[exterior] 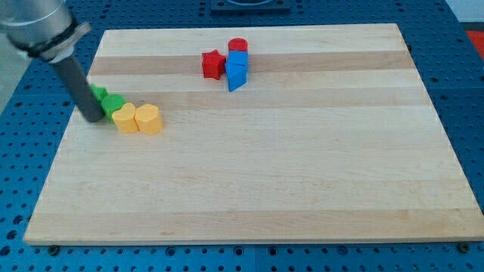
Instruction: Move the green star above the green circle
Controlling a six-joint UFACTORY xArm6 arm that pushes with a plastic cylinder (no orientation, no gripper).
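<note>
Near the board's left edge, my tip (94, 119) touches two green blocks (112, 103); which is the star I cannot tell. There are no jaws. Push slowly, avoiding the yellow blocks (138, 119).

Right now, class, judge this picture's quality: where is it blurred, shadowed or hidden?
Camera view: lighting is even, with only soft shadows beside the blocks; the arm's upper part at the view's top left is blurred; my tip hides part of the green blocks, so their shapes are unclear; the red star is sharp.
</note>
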